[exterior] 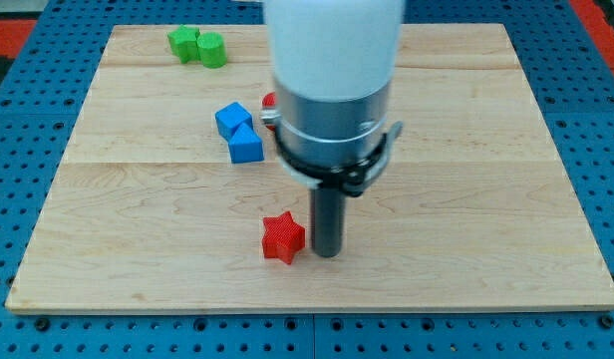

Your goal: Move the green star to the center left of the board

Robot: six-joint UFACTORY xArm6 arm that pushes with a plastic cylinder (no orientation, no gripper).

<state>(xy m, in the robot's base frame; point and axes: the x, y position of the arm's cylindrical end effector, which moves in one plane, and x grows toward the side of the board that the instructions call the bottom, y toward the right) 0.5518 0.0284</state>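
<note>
The green star [184,42] lies near the board's top left corner, touching a green cylinder [212,49] on its right. My tip [327,254] rests on the board in the lower middle, far below and to the right of the green star. It stands just right of a red star [283,238], close to it or touching it. The arm's white and grey body hides the board's upper middle.
Two blue blocks [232,120] [245,147] sit together left of the arm's body. A red block [269,100] shows partly behind the arm. The wooden board [486,199] lies on a blue pegboard table [18,120].
</note>
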